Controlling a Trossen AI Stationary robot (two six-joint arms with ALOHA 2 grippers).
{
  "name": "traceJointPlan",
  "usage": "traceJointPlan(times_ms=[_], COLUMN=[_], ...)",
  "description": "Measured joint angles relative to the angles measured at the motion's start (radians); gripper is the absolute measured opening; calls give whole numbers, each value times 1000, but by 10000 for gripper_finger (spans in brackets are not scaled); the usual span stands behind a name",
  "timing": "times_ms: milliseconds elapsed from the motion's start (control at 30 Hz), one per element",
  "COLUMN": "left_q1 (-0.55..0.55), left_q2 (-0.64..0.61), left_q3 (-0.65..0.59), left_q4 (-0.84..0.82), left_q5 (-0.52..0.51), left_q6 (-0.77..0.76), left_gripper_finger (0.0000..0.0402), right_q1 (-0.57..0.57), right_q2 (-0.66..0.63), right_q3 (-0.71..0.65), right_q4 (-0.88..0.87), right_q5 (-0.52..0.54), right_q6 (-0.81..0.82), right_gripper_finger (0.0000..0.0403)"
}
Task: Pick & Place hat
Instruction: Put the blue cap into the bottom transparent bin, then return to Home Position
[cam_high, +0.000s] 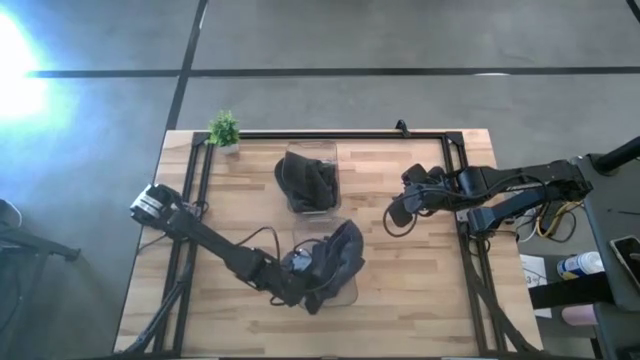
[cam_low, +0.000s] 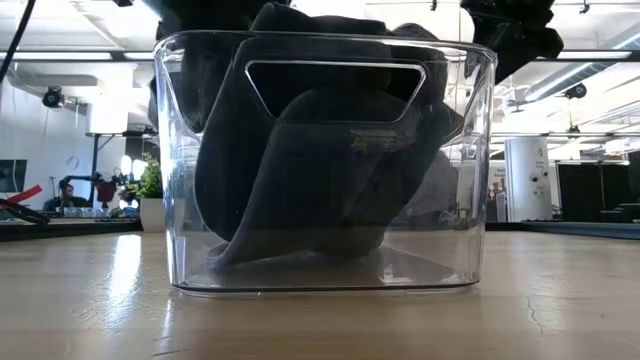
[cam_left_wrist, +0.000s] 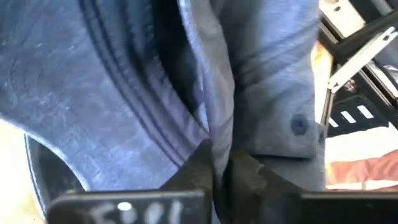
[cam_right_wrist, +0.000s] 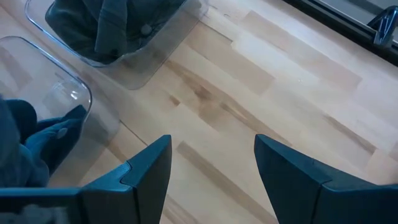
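Note:
A dark blue-grey hat (cam_high: 342, 252) sits in the near clear bin (cam_high: 350, 290), and in the low view the hat (cam_low: 320, 180) fills that bin (cam_low: 180, 150) and rises above its rim. My left gripper (cam_high: 305, 275) reaches into this bin from the table's left and is shut on the hat (cam_left_wrist: 124, 74). A second dark hat (cam_high: 308, 178) lies in the far clear bin (cam_high: 322, 152). My right gripper (cam_high: 398, 212) hovers open over bare wood to the right of both bins, touching nothing; its fingers (cam_right_wrist: 149, 168) stand about halfway apart. My left gripper (cam_left_wrist: 217, 168) pinches a fold of the hat's cloth (cam_left_wrist: 217, 134) between its two fingers, which are closed tight with the fabric running up out of them. It comes in slanting from the table's left and above. The hat's lower part (cam_low: 300, 255) rests on the bin's floor.
A small potted plant (cam_high: 224, 130) stands at the table's far left corner. A black frame rail (cam_high: 330, 134) runs along the far edge and down both sides. Bare wood (cam_high: 420, 280) lies to the right of the near bin.

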Motion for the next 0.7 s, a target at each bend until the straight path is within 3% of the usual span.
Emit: traceJointPlan(times_ms=[200,367,533,700], left_q1=[-5,-21,-47,-93], left_q2=[-21,-110,-211,-290], left_q3=[1,0,2,2], left_q4=[-96,-121,-177,-306], left_q5=[1,-12,-27,-123], left_q6=[-94,-91,-27,-59], left_gripper_finger=[109,169,185,186], right_q1=[0,0,3,32], right_q2=[0,0,0,0], right_q3=[-1,-1,-9,-34], right_q4=[0,2,35,52], right_q5=[-4,-10,-33,-39], right_q6=[5,8,8,24], right_gripper_finger=[224,224,224,224])
